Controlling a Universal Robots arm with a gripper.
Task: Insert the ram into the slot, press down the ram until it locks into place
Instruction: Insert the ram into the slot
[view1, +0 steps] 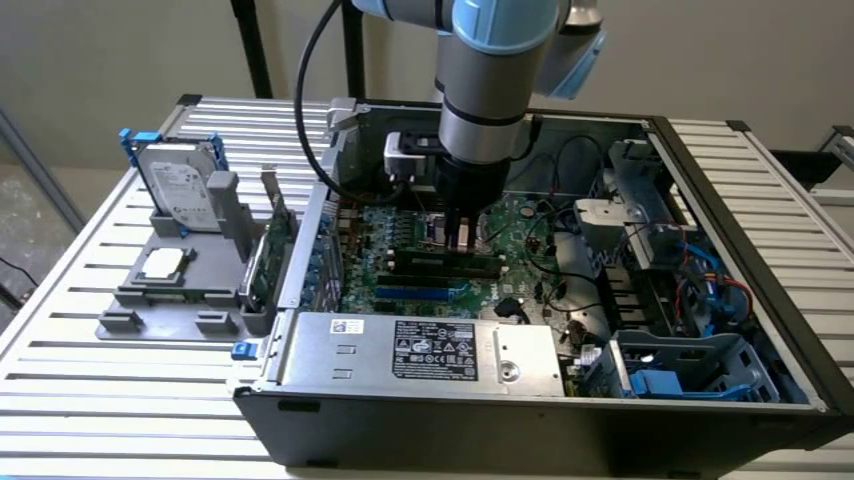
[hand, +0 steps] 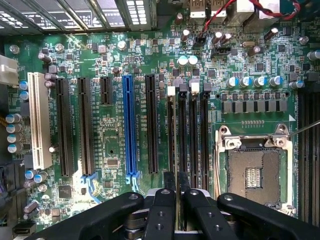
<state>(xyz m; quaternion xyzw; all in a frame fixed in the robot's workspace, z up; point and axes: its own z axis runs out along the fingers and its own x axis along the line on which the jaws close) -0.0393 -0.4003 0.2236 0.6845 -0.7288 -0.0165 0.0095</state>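
Observation:
Several parallel black memory slots (hand: 197, 135) with end clips run beside the square silver processor socket (hand: 252, 170). My gripper (hand: 176, 182) hangs low over the slot nearest the blue socket, its two black fingers (hand: 164, 205) drawn close together. Between them sits a thin edge that I take for the ram (hand: 176, 186), seen end-on and lined up along the slot (hand: 176, 135). I cannot tell whether it is seated. In the exterior view the gripper (view1: 461, 240) reaches down inside the open computer case, just above the black slots (view1: 441, 265).
A long blue socket (hand: 130, 125), black expansion sockets and a white one (hand: 39, 120) lie beside the memory slots. The power supply (view1: 420, 350) is at the case front and the drive cage (view1: 681, 365) at the exterior view's right. A grey fixture (view1: 174, 290) with a hard drive (view1: 180, 185) stands outside.

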